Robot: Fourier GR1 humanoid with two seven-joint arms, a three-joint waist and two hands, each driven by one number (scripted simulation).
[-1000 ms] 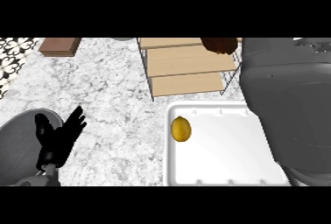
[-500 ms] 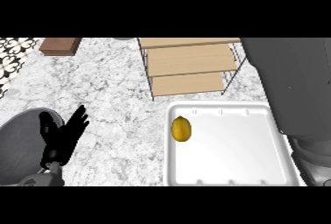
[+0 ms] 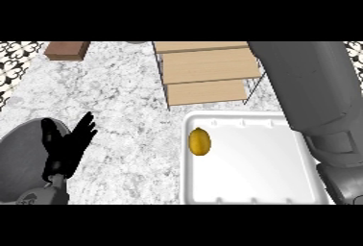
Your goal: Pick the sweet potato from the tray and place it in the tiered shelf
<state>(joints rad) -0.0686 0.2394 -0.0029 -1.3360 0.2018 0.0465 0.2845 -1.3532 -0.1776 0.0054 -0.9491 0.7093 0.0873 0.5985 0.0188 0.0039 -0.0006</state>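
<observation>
Lying near the tray's (image 3: 297, 190) left wall, a bit toward its far-left corner, the lemon (image 3: 200, 141) has its long axis running far-to-near, roughly parallel to that wall. Nothing touches it.

Left hand (image 3: 67, 146) sits on the counter's (image 3: 120, 96) near-left part, fingers straight and spread, pointing up and toward the far edge, holding nothing; looks like resting. It is well apart from the tray, with bare marble between.

Right forearm (image 3: 312, 91) crosses the right side from the far edge down past the tray's right wall. Right hand itself is not visible, so I cannot tell its finger state.

Key relation: the lemon lies at the tray's left side, so it lies to the right of the left hand's fingers, slightly farther out. Which hand is nearer I cannot tell, since the right hand is hidden. Judgement: the sweet potato has already been picked and carried to the shelf.

Tiered shelf (image 3: 205, 72) stands at the counter's far edge, just beyond the tray's far wall, its 3 wooden steps bare. A brown block (image 3: 67, 50) sits at the far-left corner.
</observation>
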